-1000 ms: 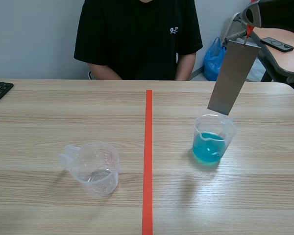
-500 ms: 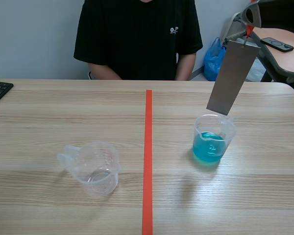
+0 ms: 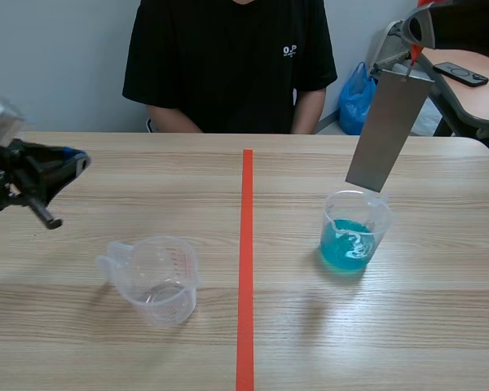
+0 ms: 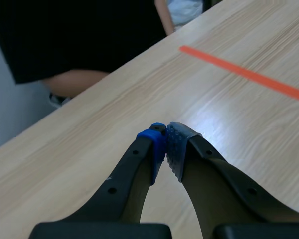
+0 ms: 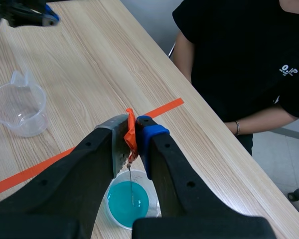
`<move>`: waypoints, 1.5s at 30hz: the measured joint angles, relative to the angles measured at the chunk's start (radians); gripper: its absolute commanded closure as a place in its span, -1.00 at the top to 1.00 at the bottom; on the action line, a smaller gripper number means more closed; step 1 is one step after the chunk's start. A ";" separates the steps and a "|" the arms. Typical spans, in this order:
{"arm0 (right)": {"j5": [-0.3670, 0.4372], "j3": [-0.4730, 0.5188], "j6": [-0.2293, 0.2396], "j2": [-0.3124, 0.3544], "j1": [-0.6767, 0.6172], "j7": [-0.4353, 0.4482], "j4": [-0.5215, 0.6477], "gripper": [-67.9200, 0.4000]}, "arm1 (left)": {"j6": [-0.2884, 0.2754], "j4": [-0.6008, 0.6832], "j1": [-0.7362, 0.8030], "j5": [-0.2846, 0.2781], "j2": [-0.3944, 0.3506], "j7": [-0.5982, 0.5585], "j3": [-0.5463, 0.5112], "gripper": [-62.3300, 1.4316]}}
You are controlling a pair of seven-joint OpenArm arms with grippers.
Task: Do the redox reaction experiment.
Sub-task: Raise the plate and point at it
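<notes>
Your table [image 3: 147, 179] holds: person in black shirt [image 3: 228, 57] seated across; grey metal sheet [image 3: 389, 130] hanging tilted just over the beaker of blue liquid [image 3: 354, 236]; empty beaker [image 3: 155, 277] across the tape line [image 3: 246, 269]. Your right gripper [image 5: 133, 127] pinches the sheet's orange tag [image 5: 131, 139]. Your left gripper [image 4: 165, 142], clenched on nothing, hovers over the table's left side.

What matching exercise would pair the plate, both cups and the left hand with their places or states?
1 metal plate
2 empty cup
3 blue-liquid cup
4 left hand

A on the table, left of the tape line
B shut on nothing
C hanging by its orange tag from the right hand
D on the table, right of the line

Pairs: 1-C, 2-A, 3-D, 4-B
</notes>
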 measured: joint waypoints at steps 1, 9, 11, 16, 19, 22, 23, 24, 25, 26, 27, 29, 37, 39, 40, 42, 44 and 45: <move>0.000 0.000 0.000 0.000 0.000 -0.001 0.000 -0.94 | 0.000 0.000 -0.029 0.000 0.019 0.026 0.024 -0.86; 0.000 0.000 0.000 0.000 0.000 -0.007 0.000 -0.94 | 0.000 -0.077 -0.217 0.024 0.197 0.146 0.192 -0.86; 0.000 0.000 0.000 0.000 0.000 -0.008 0.000 -0.94 | 0.000 -0.126 -0.251 0.024 0.241 0.147 0.216 -0.86; 0.000 0.000 0.000 0.000 0.000 -0.008 0.000 -0.94 | 0.000 -0.257 -0.327 0.054 0.330 0.146 0.262 -0.86; 0.000 0.000 0.000 0.000 0.000 -0.008 0.000 -0.94 | 0.000 -0.319 -0.363 0.053 0.373 0.123 0.298 -0.86; 0.000 0.000 0.000 0.000 0.000 -0.008 0.000 -0.94 | 0.000 -0.359 -0.386 0.053 0.413 0.109 0.341 -0.86; 0.000 0.000 0.000 0.000 0.000 -0.008 0.000 -0.94 | 0.000 -0.369 -0.390 0.054 0.426 0.109 0.353 -0.86; 0.000 0.000 0.000 0.000 0.000 -0.008 0.000 -0.94 | 0.000 -0.376 -0.393 0.062 0.440 0.108 0.364 -0.86; 0.000 0.000 0.000 0.000 0.000 -0.008 0.000 -0.94 | 0.000 -0.381 -0.395 0.072 0.454 0.108 0.374 -0.86; 0.000 0.000 0.000 0.000 0.000 -0.008 0.000 -0.94 | 0.000 -0.386 -0.396 0.076 0.467 0.105 0.385 -0.86; 0.000 0.000 0.000 0.000 0.000 -0.008 0.000 -0.94 | 0.000 -0.388 -0.396 0.076 0.478 0.104 0.393 -0.86; 0.000 0.000 0.000 0.000 0.000 -0.008 0.000 -0.94 | 0.000 -0.391 -0.396 0.076 0.497 0.100 0.406 -0.86; 0.000 0.000 0.000 0.000 0.000 -0.008 0.000 -0.94 | 0.000 -0.391 -0.402 0.076 0.522 0.085 0.413 -0.86; 0.000 0.000 0.000 0.000 0.000 -0.008 0.000 -0.94 | 0.000 -0.391 -0.403 0.076 0.522 0.085 0.413 -0.86; 0.000 0.000 0.000 0.000 0.000 -0.008 0.000 -0.94 | 0.000 -0.391 -0.403 0.076 0.522 0.081 0.413 -0.86; 0.000 0.000 0.000 0.000 0.000 -0.008 0.000 -0.94 | 0.000 -0.391 -0.404 0.076 0.522 0.068 0.413 -0.86; 0.000 0.000 0.000 0.000 0.000 -0.008 0.000 -0.94 | 0.000 -0.391 -0.404 0.076 0.522 0.063 0.413 -0.86; 0.000 0.000 0.000 0.000 0.000 -0.008 0.000 -0.94 | 0.000 -0.391 -0.404 0.076 0.522 0.063 0.413 -0.86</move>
